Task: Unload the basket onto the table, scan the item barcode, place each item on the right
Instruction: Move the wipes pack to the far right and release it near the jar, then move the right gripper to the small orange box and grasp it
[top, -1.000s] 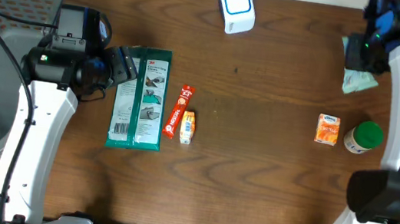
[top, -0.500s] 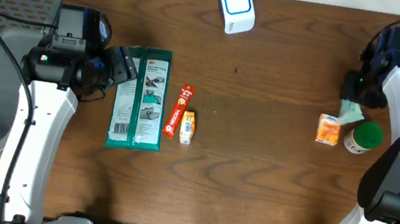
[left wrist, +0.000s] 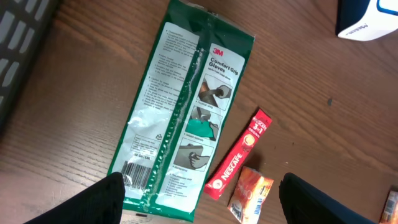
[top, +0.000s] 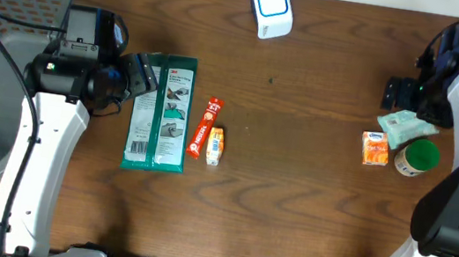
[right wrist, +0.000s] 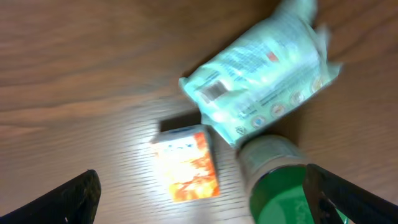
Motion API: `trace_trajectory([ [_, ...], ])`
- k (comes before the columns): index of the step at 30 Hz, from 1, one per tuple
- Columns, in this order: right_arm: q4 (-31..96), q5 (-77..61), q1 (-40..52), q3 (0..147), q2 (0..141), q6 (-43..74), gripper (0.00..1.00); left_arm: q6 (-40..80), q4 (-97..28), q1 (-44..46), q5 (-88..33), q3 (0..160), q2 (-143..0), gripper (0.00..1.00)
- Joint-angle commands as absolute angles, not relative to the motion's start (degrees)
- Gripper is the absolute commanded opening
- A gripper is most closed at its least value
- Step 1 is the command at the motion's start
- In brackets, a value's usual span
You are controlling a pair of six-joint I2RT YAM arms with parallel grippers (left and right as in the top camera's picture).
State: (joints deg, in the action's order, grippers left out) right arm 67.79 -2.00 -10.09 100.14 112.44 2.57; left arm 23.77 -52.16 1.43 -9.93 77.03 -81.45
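Right gripper (top: 407, 95), jaws spread wide and empty, is poised near the wipes packet (right wrist: 261, 87), which lies barcode-up against the green-lidded jar (top: 422, 157). An orange carton (top: 375, 149) sits just beside that jar. Left gripper (top: 141, 75), likewise spread and empty, and the scanner (top: 271, 8) are well apart from the jar.

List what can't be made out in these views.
Wipes pack: right wrist view, blurred; barcode and print unreadable.
Green-lidded jar: same view, cut off by the bottom edge; overhead, the lid hides its label.
White and blue device: left wrist view, only a corner shows at the top edge.
Orange box: right wrist view, blurred; overhead, print too small.
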Motion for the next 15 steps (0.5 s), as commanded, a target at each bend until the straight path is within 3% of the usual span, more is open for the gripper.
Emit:
trace_trajectory([
  [1,69.08,-15.62,-10.17,102.56,110.13,2.48,0.99,23.40,-52.25,1.26,-9.58,77.52,-81.25,0.80],
  [6,72.34,-26.39,-8.93,102.17,110.15,2.50,0.99,23.40,-52.27,1.26,-9.58,77.52,-81.25,0.80],
  [15,75.18,-27.29,1.74,101.16,110.15,2.50,0.95,23.42,-52.14,1.26,-9.58,77.52,-81.25,0.80],
])
